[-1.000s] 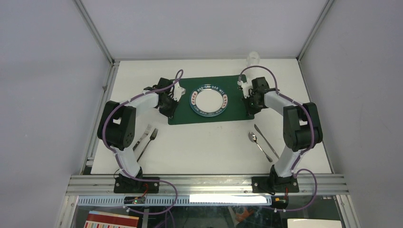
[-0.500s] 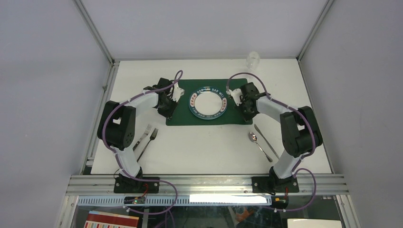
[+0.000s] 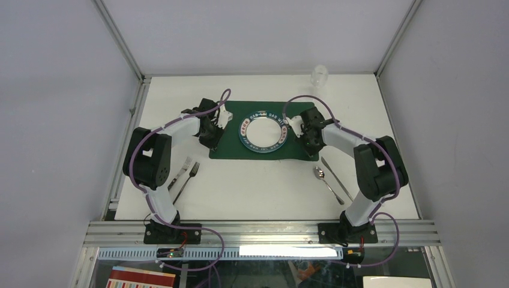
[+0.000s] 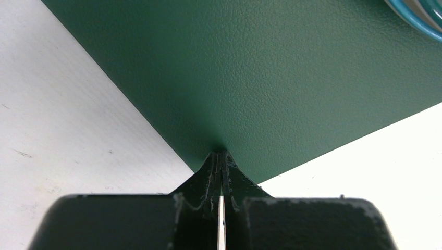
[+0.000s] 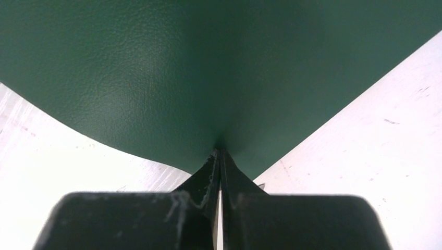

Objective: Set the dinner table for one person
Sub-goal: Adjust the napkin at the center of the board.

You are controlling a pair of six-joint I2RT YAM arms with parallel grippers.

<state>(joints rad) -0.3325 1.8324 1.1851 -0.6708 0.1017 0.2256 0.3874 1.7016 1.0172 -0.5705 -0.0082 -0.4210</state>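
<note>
Dinner table [image 3: 258,186]: large white top with a silver frame, fills the middle of the top view, arm bases bolted along its near edge. Green placemat [image 3: 233,150] lies flat-ish in the centre of it, toward the far half.

Plate [image 3: 262,133] sits on the placemat, white centre, blue rim. The rim carries white lettering all round, broken by red patches on the left and right sides. The letters are mostly too small to read. A sliver of the blue rim [image 4: 417,15] shows in the left wrist view, no writing visible there.

Left gripper [image 3: 213,146] is at the placemat's near-left corner. Jaws shut and pressing on top of that corner, per the left wrist view [image 4: 221,156], with green mat [image 4: 271,78] running right under the tips.

Right gripper [image 3: 312,149] is at the near-right corner. Jaws shut and pressing on top of the placemat too [image 5: 219,151]. The mat [image 5: 208,67] puckers at the tips and its edge curves up off the table.

Two forks [image 3: 187,179] lie side by side on the table, left of the mat, near the left arm. Spoon [image 3: 327,181] and knife [image 3: 336,178] are on the right, just beside each other, off the mat. Clear glass [image 3: 320,75] stands at the far edge, right of centre. No brand marks are readable anywhere.
</note>
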